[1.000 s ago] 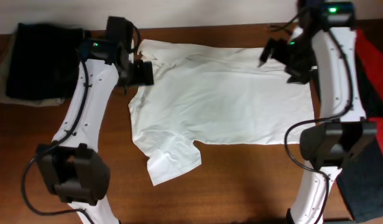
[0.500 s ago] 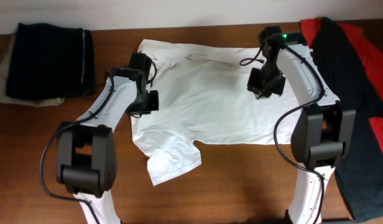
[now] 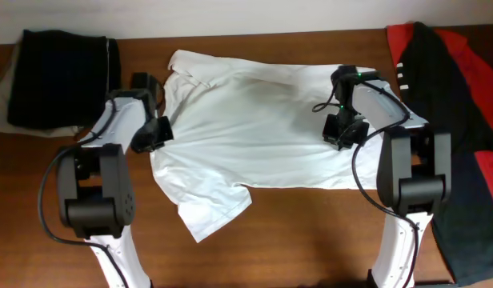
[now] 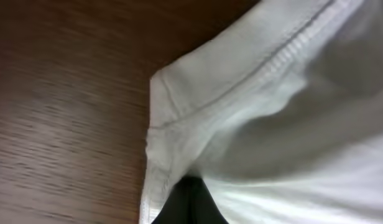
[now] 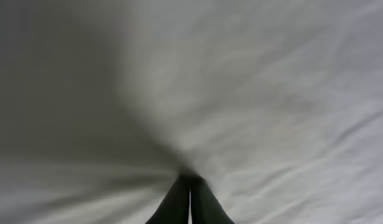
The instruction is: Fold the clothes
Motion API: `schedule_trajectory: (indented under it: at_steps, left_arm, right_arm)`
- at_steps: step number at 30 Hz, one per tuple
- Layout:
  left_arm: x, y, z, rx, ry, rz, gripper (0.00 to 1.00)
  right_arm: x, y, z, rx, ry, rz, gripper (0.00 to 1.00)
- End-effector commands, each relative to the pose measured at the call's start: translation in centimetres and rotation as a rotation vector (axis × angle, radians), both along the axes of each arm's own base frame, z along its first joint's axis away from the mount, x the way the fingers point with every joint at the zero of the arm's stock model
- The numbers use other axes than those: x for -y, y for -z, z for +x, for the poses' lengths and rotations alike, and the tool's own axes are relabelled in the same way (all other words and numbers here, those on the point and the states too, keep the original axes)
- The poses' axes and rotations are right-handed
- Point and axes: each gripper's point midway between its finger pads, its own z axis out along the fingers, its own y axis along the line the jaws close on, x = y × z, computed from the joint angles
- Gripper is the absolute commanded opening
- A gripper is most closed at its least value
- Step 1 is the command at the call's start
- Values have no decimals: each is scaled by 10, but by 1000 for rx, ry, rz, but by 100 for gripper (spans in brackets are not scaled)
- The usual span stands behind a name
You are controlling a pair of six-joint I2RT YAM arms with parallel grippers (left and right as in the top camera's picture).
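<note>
The white T-shirt (image 3: 254,128) of the clothes lies spread across the brown table (image 3: 310,240), one sleeve (image 3: 210,212) pointing toward the front. My left gripper (image 3: 156,134) is down on its left edge, shut on the white fabric. In the left wrist view the dark gripper tip (image 4: 188,199) pinches the cloth beside a stitched hem corner (image 4: 163,93). My right gripper (image 3: 342,134) sits on the shirt's right part, shut on a pucker of fabric; in the right wrist view that gripper (image 5: 190,190) shows its fingers pressed together. The shirt's print is hidden. The black-and-red garment (image 3: 442,88) lies at the right.
A dark folded garment (image 3: 58,76) rests at the back left on something beige (image 3: 2,104). The black-and-red garment runs down the right table edge. Both arm bases (image 3: 94,200) (image 3: 410,180) stand at the front, either side of the shirt.
Both grippers came down onto the shirt and closed on it. The left one has since moved left, dragging the shirt's left edge with it; the right one has moved toward the front.
</note>
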Motion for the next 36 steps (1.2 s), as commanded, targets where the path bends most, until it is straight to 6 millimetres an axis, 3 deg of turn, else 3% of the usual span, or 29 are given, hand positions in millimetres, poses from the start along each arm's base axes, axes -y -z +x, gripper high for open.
schedule_trajectory:
  at_steps: [1, 4, 7, 10, 11, 14, 15, 17, 19, 22, 23, 27, 30, 33, 36]
  left_arm:
    - [-34, 13, -10, -47, -81, 41, 1]
    - [-62, 13, -14, -52, -151, 40, 1]
    - [-102, 12, -27, -71, -245, 65, 1]
    - [-118, 6, -31, -61, -293, 65, 1]
    - [-119, -9, -26, -22, -295, 68, 1]
    - [-102, -72, -15, 115, -255, 69, 1]
    - [-87, -96, -15, 158, -219, 65, 2]
    - [-53, -110, -19, 168, -158, -9, 5]
    - [-7, -101, -36, 76, -78, -116, 1]
    - [50, -60, -89, -112, 59, -167, 1]
    - [63, -46, -109, -171, 99, -162, 1]
    - [94, -16, -140, -225, 166, -210, 1]
    - [94, 5, -166, -280, 147, -217, 1]
    - [92, 15, -184, -324, 140, -226, 1]
    - [93, 24, -215, -406, 125, -256, 1]
  right_arm:
    - [18, 10, -11, -41, 29, -37, 7]
    - [18, 20, -20, -58, 29, -37, 7]
    - [17, 20, -19, -54, 29, -33, 7]
    - [16, 8, -7, -28, 28, -32, 5]
    - [16, -6, 1, -16, 28, -32, 4]
    - [16, -61, 20, 16, 29, -30, 4]
    - [14, -80, 20, 13, 30, -21, 4]
    - [9, -90, 10, -26, 33, 10, 5]
    - [9, -87, -2, -77, 0, 12, 5]
    - [10, -71, -1, -71, 1, 9, 5]
    - [10, -65, 1, -64, 1, 9, 8]
    - [10, -49, 5, -40, 1, 10, 11]
    - [10, -37, 2, -44, 1, 10, 11]
    - [9, -28, 1, -39, 6, 13, 11]
    - [13, -25, 7, -17, 15, 13, 11]
